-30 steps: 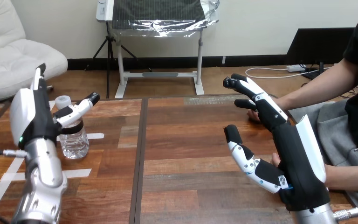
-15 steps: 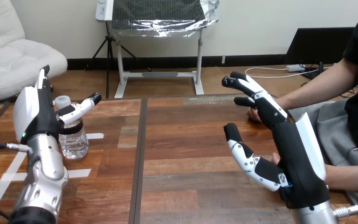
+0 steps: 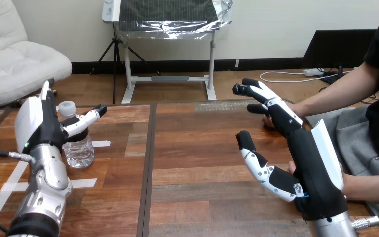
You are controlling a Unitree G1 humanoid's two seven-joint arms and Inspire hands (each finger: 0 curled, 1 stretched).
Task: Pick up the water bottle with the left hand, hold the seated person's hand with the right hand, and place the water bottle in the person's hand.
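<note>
Near the table's [image 3: 197, 163] left edge the left hand [image 3: 42, 123] is open beside the bottle [image 3: 79, 148], its fingers pointing forward and its thumb stretched across the front of the bottle's neck without closing on it. The bottle is clear ribbed plastic with a white cap and stands upright on the dark wooden boards among strips of white tape [image 3: 98, 144]; whether it holds water cannot be told. Towards the right edge the right hand [image 3: 311, 168], black with white shells, is raised with fingers straight and thumb spread, and the person's hand [image 3: 268, 123] lies just behind its fingers, partly hidden.
</note>
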